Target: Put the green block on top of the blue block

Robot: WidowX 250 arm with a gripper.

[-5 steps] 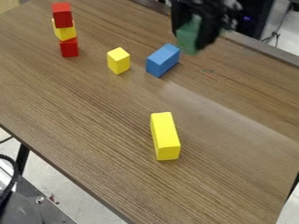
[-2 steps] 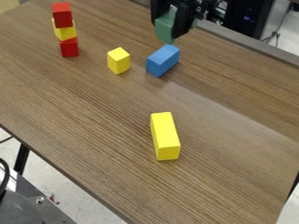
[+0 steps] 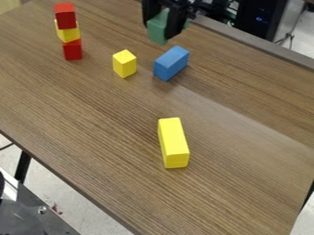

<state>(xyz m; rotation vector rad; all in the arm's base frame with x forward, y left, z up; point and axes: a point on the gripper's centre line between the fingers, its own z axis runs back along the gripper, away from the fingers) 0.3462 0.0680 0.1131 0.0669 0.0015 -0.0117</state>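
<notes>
At the top of the view hangs the black gripper (image 3: pixel 164 28), shut on the green block (image 3: pixel 158 28), which is held roughly level between its fingers. The blue block (image 3: pixel 171 63) lies on the table below and slightly right of the green block in the view, and the two appear apart.
A small yellow block (image 3: pixel 124 63) stands just left of the blue one. A long yellow block (image 3: pixel 173 142) lies nearer the camera. At the upper left is a stack of red and yellow blocks (image 3: pixel 67 31). The wooden table (image 3: pixel 92 114) has its far edge behind the gripper.
The gripper has moved left across the top of the view, carrying the green block from the blue block's upper right to its upper left. The blocks on the table have stayed put.
</notes>
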